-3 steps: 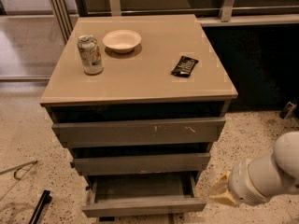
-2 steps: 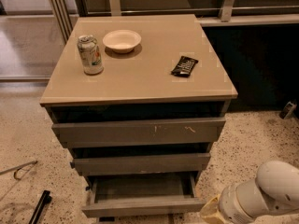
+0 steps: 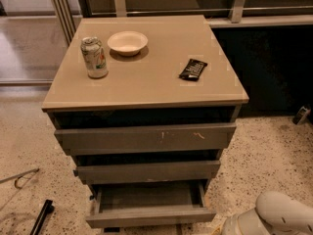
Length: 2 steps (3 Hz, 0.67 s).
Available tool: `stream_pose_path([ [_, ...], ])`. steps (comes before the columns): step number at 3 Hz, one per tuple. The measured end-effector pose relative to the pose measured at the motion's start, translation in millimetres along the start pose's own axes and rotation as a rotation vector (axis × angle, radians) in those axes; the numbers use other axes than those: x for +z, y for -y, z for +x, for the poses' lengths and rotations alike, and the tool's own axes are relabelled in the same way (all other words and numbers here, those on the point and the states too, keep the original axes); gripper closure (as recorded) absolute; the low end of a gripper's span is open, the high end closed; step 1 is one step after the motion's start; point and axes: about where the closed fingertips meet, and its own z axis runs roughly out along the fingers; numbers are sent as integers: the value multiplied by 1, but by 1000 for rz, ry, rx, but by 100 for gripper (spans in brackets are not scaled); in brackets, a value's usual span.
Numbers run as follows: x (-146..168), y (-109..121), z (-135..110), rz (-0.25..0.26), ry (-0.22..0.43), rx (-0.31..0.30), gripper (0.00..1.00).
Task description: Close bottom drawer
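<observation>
The bottom drawer [image 3: 151, 216] is the lowest of three grey drawers in the cabinet. It stands pulled out, and its shallow grey box [image 3: 149, 196] shows empty. The middle drawer [image 3: 146, 171] and the scratched top drawer [image 3: 144, 138] sit further in. Only my white arm [image 3: 276, 217] shows, low at the bottom right, just right of the open drawer's front corner and not touching it. My gripper is past the bottom edge of the view, out of sight.
On the cabinet top [image 3: 146, 82] stand a drink can [image 3: 94, 58], a white bowl [image 3: 127, 42] and a black packet [image 3: 192, 69]. A black tool [image 3: 41, 217] and a wire [image 3: 19, 179] lie on the speckled floor at the left. A dark wall stands at the right.
My arm has dropped lower and further to the left. The pale gripper end that showed beside the drawer has gone below the frame. The drawers have not moved.
</observation>
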Motion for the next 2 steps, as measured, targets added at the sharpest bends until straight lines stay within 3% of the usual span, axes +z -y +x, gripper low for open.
stream_pose_path([
  [1, 13, 11, 10, 41, -7, -31, 100],
  [2, 39, 54, 17, 118, 31, -123, 100],
])
